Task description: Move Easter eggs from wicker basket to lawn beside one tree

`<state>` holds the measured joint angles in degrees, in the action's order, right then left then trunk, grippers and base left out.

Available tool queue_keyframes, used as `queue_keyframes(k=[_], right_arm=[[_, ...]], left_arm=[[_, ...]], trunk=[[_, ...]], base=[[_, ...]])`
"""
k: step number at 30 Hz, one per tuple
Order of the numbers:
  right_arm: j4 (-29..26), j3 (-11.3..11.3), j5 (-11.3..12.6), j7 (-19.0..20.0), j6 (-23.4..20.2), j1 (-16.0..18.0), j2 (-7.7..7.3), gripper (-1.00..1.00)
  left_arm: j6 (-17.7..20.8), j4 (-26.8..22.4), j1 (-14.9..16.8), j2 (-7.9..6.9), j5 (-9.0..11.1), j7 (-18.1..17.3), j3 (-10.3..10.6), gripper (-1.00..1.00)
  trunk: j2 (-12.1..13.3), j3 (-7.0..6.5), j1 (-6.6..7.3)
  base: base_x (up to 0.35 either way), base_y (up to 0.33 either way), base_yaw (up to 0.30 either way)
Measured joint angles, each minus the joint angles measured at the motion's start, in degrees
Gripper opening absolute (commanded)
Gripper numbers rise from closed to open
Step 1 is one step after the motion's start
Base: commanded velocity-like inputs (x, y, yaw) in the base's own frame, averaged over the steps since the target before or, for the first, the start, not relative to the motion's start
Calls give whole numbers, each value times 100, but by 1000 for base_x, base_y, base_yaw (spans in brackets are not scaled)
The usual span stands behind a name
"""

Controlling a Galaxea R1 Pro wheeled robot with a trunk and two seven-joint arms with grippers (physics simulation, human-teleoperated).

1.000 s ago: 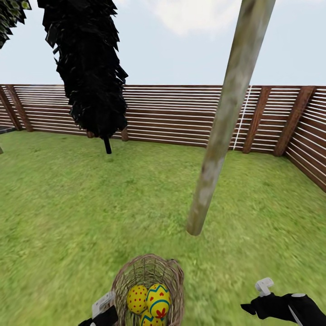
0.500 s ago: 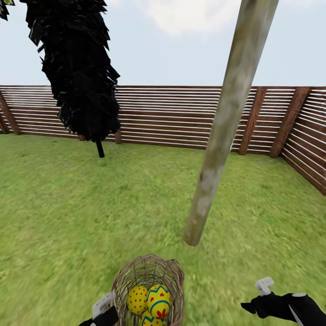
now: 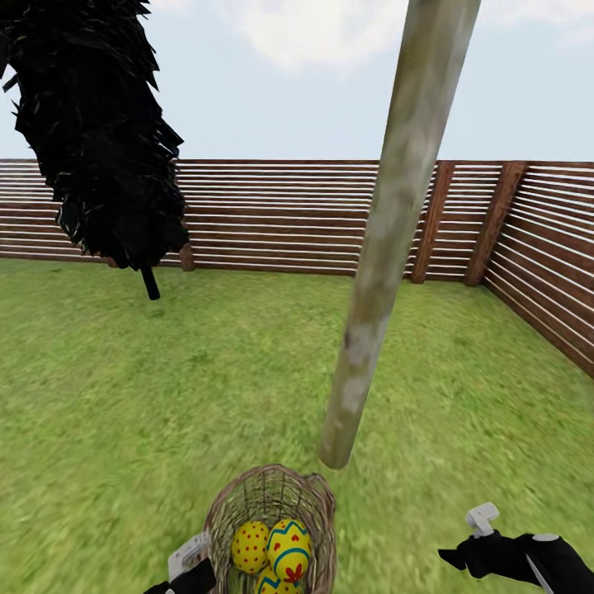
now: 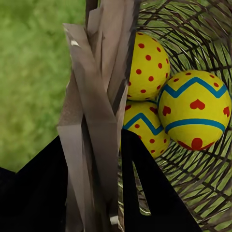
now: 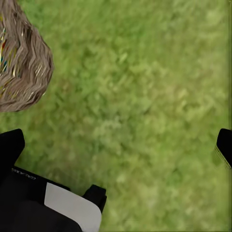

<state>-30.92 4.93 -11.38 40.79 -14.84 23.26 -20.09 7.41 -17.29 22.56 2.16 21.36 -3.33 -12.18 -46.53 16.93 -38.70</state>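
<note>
Three yellow Easter eggs lie in the wicker basket point(image 3: 318, 503): a red-dotted one point(image 3: 249, 546), one with blue zigzags point(image 3: 289, 546), and a third point(image 3: 276, 584) beneath them. My left gripper point(image 3: 194, 569) is shut on the basket's rim, and its wrist view shows that rim point(image 4: 99, 96) between the black fingers with the eggs point(image 4: 195, 108) inside. The pale tree point(image 3: 375, 272) trunk meets the lawn point(image 3: 165, 371) just beyond the basket. My right gripper point(image 3: 467, 540) hangs open over grass to the basket's right, with the basket's side point(image 5: 21, 67) in its wrist view.
A black-foliaged tree point(image 3: 99, 140) on a thin dark stem stands at the far left. A brown slatted fence point(image 3: 289, 214) closes the garden at the back and along the right side. Open grass spreads around the trunk.
The whole picture has shifted: the camera moved, so the trunk stands nearer and the black tree and fence sit further left. Basket, eggs and both grippers hold their places in the view.
</note>
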Motion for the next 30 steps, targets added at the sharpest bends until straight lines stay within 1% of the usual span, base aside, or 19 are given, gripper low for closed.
queue_keyframes(k=[4,7,11,16,18,30], right_arm=[[1,4,-1,5,55,-3,6,100],[6,11,14,15,60,0,1,100],[7,15,25,17,53,-2,0,100],[0,14,16,17,62,-3,8,100],[2,9,17,12,64,-2,9,100],[9,6,16,0,149,-2,9,100]], left_arm=[[-10,0,0,0,1,-3,1,-100],[-25,-20,0,-2,13,-22,13,-100],[-28,-27,1,-7,6,-37,8,-100],[-27,-16,0,-8,8,-38,6,-100],[-34,-31,1,-9,15,-42,3,-100],[-27,19,0,-9,18,-39,8,-100]], trunk=[[0,0,-1],[1,16,-3],[1,50,-4],[-199,152,-113],[-200,152,-113],[-201,152,-110]], base=[[268,0,0],[14,0,-17],[0,0,-138],[0,0,-16],[3,0,0],[324,0,0]])
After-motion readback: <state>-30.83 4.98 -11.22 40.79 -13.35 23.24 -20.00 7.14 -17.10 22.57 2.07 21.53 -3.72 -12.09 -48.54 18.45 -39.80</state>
